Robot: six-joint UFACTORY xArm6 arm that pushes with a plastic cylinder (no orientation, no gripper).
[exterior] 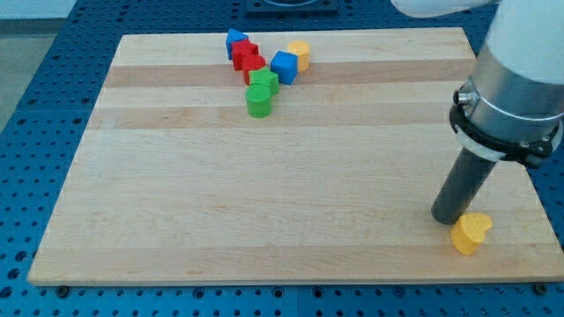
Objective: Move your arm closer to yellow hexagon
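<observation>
The yellow hexagon (300,55) lies near the view's top, at the right end of a cluster of blocks on the wooden board (220,194). It touches a blue cube (284,67). My tip (448,217) rests on the board at the view's lower right, far from the hexagon. It sits just left of, and against, a yellow heart-shaped block (471,233). The arm's grey body (515,84) rises above the rod at the right.
The cluster also holds a blue block (235,40), two red blocks (246,51) (252,67), a green star-like block (263,82) and a green cylinder (258,104). The board's right edge runs well to the right of my tip.
</observation>
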